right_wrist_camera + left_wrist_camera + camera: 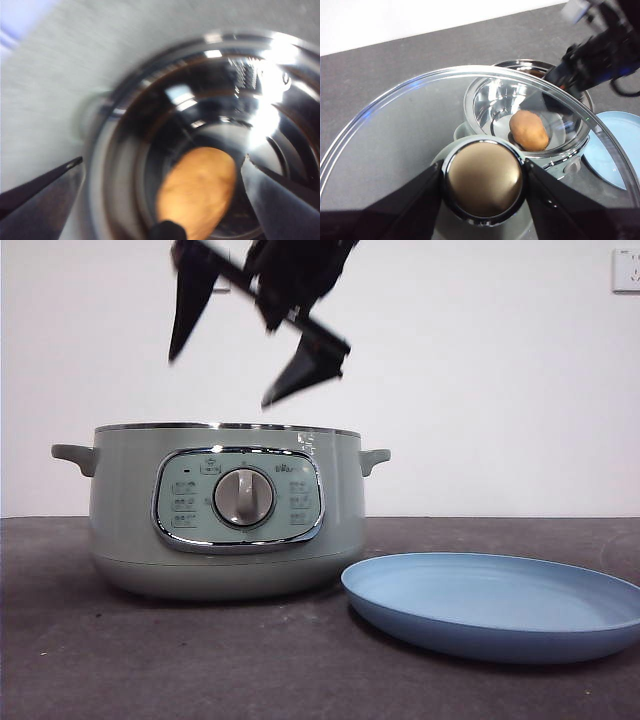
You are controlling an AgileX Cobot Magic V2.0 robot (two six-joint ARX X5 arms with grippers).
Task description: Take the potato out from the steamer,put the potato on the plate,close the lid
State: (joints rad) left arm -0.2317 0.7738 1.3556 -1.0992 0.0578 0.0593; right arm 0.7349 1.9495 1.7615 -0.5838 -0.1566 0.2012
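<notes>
The sage-green steamer point(225, 505) stands open on the dark table. The golden-brown potato point(529, 131) lies on its shiny inner bottom, and also shows in the right wrist view point(200, 192). My right gripper point(220, 380) hangs open and empty just above the steamer's rim, with its jaws spread wide either side of the potato point(162, 160). My left gripper point(482, 167) is shut on the knob of the glass lid point(395, 135) and holds the lid in the air, off to the side of the steamer point(522, 64). The light-blue plate point(495, 605) lies empty right of the steamer.
The right arm point(595, 60) shows dark over the steamer's far rim in the left wrist view. The plate point(615, 150) lies close beside the steamer. A white wall stands behind the table, with a socket point(626, 270) at top right.
</notes>
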